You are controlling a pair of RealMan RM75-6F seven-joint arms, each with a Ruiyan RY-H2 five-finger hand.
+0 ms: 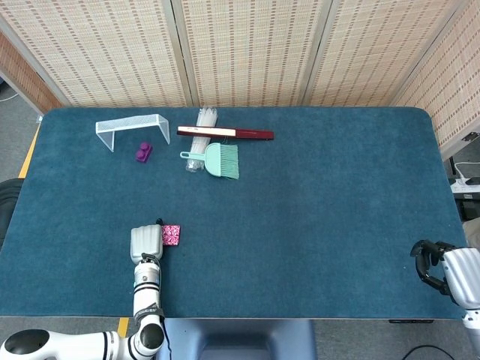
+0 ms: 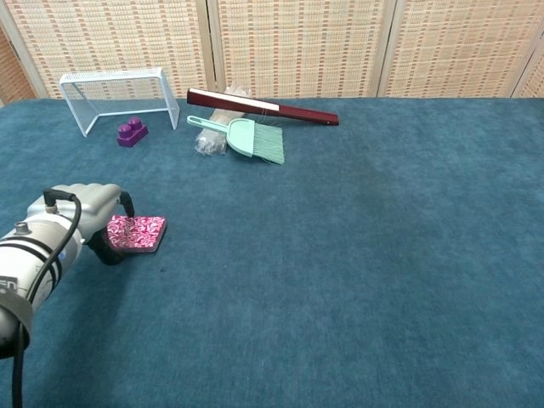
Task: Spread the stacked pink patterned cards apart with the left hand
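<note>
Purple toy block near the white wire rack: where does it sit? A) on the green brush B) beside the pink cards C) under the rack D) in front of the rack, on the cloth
D: the purple toy block sits on the blue cloth just before the white wire rack.
</note>
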